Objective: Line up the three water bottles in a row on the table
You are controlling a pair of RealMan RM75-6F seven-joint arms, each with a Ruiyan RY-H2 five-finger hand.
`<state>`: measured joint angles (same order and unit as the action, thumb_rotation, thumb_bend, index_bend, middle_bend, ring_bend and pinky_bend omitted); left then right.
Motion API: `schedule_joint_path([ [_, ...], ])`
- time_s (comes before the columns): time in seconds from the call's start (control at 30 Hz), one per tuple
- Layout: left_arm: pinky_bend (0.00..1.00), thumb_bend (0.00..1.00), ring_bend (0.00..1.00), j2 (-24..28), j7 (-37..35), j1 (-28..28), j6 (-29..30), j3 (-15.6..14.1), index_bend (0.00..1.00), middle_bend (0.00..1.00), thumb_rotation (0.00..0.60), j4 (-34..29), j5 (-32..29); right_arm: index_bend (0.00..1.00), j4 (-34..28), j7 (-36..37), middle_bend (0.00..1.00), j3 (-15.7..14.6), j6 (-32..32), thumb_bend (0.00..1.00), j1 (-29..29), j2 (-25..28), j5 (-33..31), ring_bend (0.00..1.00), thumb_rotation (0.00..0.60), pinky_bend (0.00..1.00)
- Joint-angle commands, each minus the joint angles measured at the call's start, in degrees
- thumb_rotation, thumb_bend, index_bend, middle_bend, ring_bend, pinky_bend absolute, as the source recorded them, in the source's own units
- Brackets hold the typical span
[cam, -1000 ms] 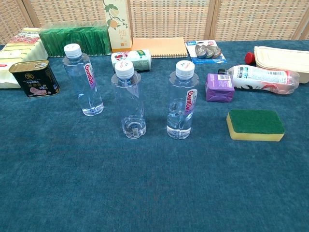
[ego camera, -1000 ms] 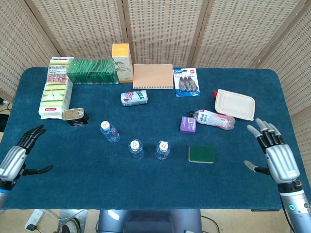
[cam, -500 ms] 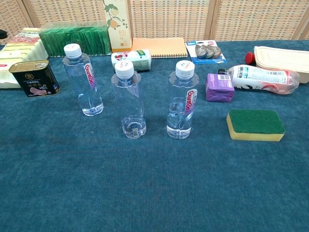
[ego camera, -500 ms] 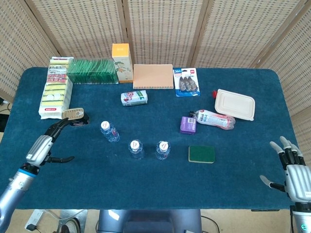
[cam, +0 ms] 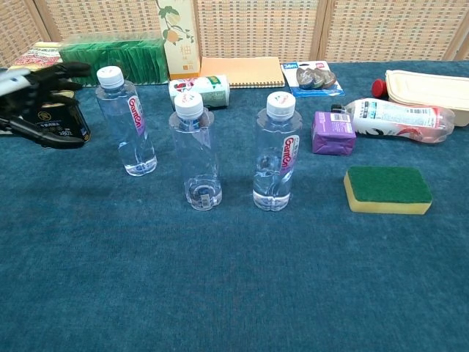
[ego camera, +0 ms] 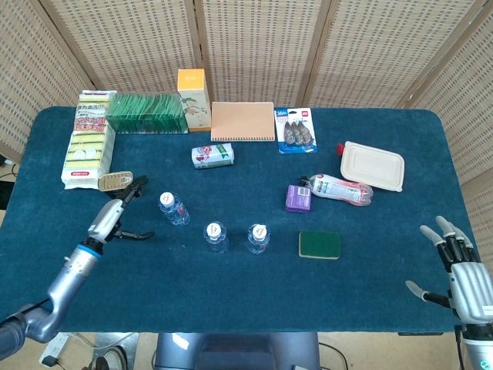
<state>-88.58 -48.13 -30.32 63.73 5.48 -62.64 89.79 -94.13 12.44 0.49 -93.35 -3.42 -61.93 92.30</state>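
Three clear water bottles with white caps stand upright on the blue table. The left bottle (ego camera: 173,208) (cam: 128,122) stands a little farther back than the middle bottle (ego camera: 216,236) (cam: 194,152) and the right bottle (ego camera: 259,238) (cam: 276,152), which are side by side. My left hand (ego camera: 115,213) (cam: 40,95) hovers open just left of the left bottle, fingers spread toward it, not touching. Open and empty, my right hand (ego camera: 462,270) stays at the table's front right corner, far from the bottles.
A black tin (cam: 62,125) sits behind my left hand. A green-and-yellow sponge (ego camera: 320,244), purple packet (ego camera: 297,198), lying bottle (ego camera: 339,189) and lunch box (ego camera: 373,165) are to the right. Sponge packs (ego camera: 86,146), a green box (ego camera: 146,112), carton (ego camera: 193,96) and notebook (ego camera: 243,121) line the back.
My left hand has moved right and forward from the table's left edge to just beside the left bottle. My right hand dropped toward the front right corner. The bottles have not moved.
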Motion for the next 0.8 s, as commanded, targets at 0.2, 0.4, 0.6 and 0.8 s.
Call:
schedule_joint_path([
  [0.2,0.14,0.11,0.0,-5.18,-2.7,-4.29,-4.49,0.34,0.0,0.0,0.6,4.25,-1.7,0.14,-0.48,0.81,0.0,0.48,-0.86,0.0,0.69,0.67,0.41,0.0,0.6,0.0],
  [0.4,0.14,0.18,0.0,-8.34,-3.11,-5.9,-5.06,0.54,0.0,0.0,0.6,7.63,-2.19,0.14,-0.27,2.06,0.0,0.9,-0.19,0.0,0.72,0.97,-0.16,0.0,0.6,0.0],
  [0.6,0.26,0.32,0.15,-13.14,-2.7,-5.85,-2.07,1.58,0.14,0.16,0.6,13.09,-3.25,0.14,-0.19,3.1,0.0,1.28,-0.14,0.0,0.77,1.19,-0.02,0.0,0.6,0.0],
  [0.8,0.42,0.38,0.36,-15.99,-1.68,-5.89,-0.58,2.19,0.47,0.41,0.6,16.38,-4.17,0.14,0.18,3.96,0.0,1.47,-0.13,0.0,0.88,1.17,0.2,0.0,0.6,0.0],
])
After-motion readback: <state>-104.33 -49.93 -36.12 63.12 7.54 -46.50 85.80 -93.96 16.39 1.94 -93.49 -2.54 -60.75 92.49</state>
